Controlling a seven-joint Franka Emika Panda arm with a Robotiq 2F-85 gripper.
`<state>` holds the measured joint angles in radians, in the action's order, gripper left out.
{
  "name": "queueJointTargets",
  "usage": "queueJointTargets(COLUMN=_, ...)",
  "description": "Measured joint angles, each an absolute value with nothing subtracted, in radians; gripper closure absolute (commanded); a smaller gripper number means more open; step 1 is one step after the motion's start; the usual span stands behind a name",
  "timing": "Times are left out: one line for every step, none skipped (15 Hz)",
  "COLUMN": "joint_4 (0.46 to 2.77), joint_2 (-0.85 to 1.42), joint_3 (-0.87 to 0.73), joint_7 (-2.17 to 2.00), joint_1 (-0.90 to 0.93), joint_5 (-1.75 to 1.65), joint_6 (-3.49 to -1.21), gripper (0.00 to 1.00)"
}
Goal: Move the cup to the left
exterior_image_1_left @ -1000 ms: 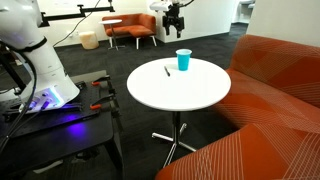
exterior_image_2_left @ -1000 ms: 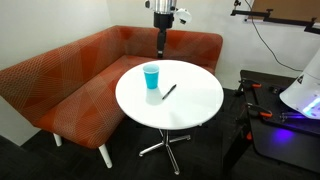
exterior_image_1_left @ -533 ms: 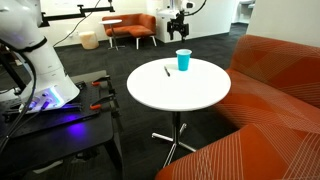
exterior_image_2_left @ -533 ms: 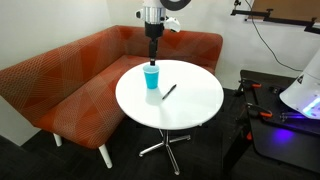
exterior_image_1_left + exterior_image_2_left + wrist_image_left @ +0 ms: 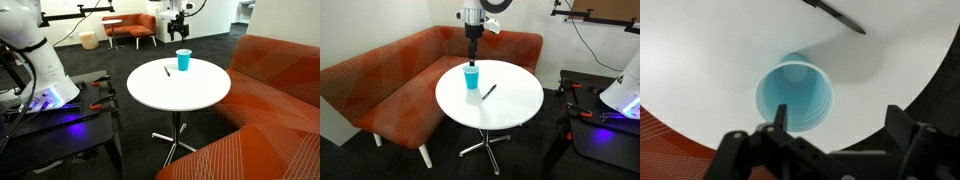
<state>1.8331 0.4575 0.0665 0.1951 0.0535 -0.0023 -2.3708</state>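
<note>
Our gripper [image 5: 472, 55] hangs over the table [image 5: 510, 105] with its jaws wide apart and nothing between them. The cup [image 5: 471, 77] stands straight below, clear of the fingers. In the wrist view we look down into its mouth, and it sits nearer one finger [image 5: 780, 115] than the other. Its long axis is vertical, in line with our approach, so we judge that a slight sideways shift and a straight descent would bracket it. The cup is small, bright blue, tapered, upright and seemingly empty. It stands near the table edge by the sofa [image 5: 390, 80], with a pen [image 5: 489, 92] near it.
</note>
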Motion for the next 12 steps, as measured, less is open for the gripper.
queueJointTargets(joint_4=1.841, joint_2=0.453, joint_3=0.060, joint_7=0.162, joint_1=0.063, joint_5=-0.034, joint_6=-2.395, gripper=0.00)
queueJointTargets(joint_4=1.847, joint_2=0.451, joint_3=0.053, joint_7=0.130, joint_1=0.073, joint_5=-0.068, joint_6=-2.415, gripper=0.00)
queueJointTargets(joint_4=1.850, joint_2=0.450, joint_3=0.048, joint_7=0.103, joint_1=0.084, joint_5=-0.100, joint_6=-2.432, gripper=0.00)
queueJointTargets(joint_4=1.851, joint_2=0.450, joint_3=0.043, joint_7=0.082, joint_1=0.092, joint_5=-0.123, joint_6=-2.441, gripper=0.00)
queueJointTargets(joint_4=1.851, joint_2=0.450, joint_3=0.040, joint_7=0.068, joint_1=0.098, joint_5=-0.142, joint_6=-2.444, gripper=0.00)
queueJointTargets(joint_4=1.851, joint_2=0.450, joint_3=0.038, joint_7=0.063, joint_1=0.102, joint_5=-0.152, joint_6=-2.445, gripper=0.00)
queueJointTargets(joint_4=1.851, joint_2=0.451, joint_3=0.038, joint_7=0.058, joint_1=0.103, joint_5=-0.157, joint_6=-2.445, gripper=0.00)
queueJointTargets(joint_4=1.851, joint_2=0.452, joint_3=0.038, joint_7=0.057, joint_1=0.104, joint_5=-0.158, joint_6=-2.445, gripper=0.00)
queueJointTargets(joint_4=1.851, joint_2=0.453, joint_3=0.038, joint_7=0.057, joint_1=0.103, joint_5=-0.158, joint_6=-2.445, gripper=0.00)
queueJointTargets(joint_4=1.851, joint_2=0.456, joint_3=0.038, joint_7=0.057, joint_1=0.102, joint_5=-0.157, joint_6=-2.445, gripper=0.00)
queueJointTargets(joint_4=1.851, joint_2=0.459, joint_3=0.039, joint_7=0.057, joint_1=0.101, joint_5=-0.150, joint_6=-2.445, gripper=0.00)
queueJointTargets(joint_4=1.851, joint_2=0.463, joint_3=0.040, joint_7=0.057, joint_1=0.099, joint_5=-0.143, joint_6=-2.445, gripper=0.00)
